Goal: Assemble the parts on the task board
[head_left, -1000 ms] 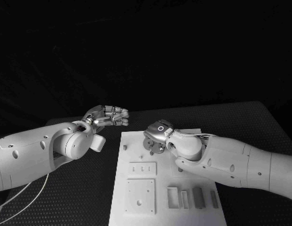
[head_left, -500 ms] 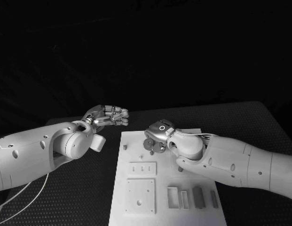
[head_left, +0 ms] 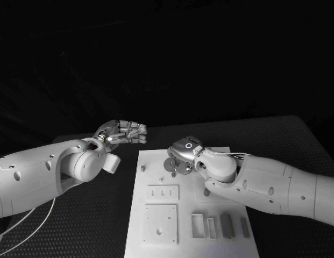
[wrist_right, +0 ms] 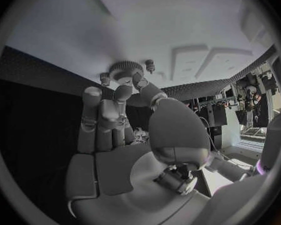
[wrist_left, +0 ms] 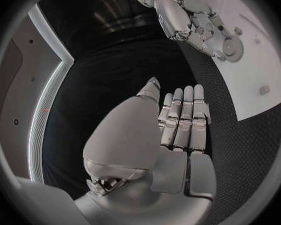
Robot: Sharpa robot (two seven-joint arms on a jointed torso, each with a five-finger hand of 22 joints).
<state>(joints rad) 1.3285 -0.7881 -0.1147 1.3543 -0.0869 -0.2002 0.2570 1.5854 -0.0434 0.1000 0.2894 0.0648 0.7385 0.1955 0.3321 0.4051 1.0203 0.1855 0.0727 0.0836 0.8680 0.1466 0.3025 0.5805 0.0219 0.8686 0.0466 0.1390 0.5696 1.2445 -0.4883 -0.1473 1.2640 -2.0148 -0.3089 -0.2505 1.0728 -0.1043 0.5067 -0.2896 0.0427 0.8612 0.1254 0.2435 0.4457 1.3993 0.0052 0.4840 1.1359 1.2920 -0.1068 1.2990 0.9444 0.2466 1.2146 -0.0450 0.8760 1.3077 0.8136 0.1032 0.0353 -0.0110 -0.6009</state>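
Observation:
The white task board [head_left: 157, 207] lies in the middle of the table. My right hand [head_left: 191, 153] hovers over the board's far end and is letting go of a small round toothed gear [head_left: 183, 167]. In the right wrist view the gear [wrist_right: 124, 70] sits at the fingertips on the board [wrist_right: 178, 30], between two short pegs [wrist_right: 149, 65]. The left wrist view shows the right hand [wrist_left: 184, 15] beside the gear [wrist_left: 230, 46] on the board [wrist_left: 259, 70]. My left hand [head_left: 125, 132] hangs left of the board's far corner, fingers side by side, holding nothing.
Two square recessed plates [head_left: 161, 223] lie on the board's near left part. Several narrow upright blocks [head_left: 219, 226] stand at its near right. A small peg [head_left: 144, 167] stands near the board's left edge. A white cable [head_left: 27, 223] runs under my left arm.
My right hand has shifted slightly to the right over the board's far end, and the gear shows more fully under its fingers. The left hand has not moved.

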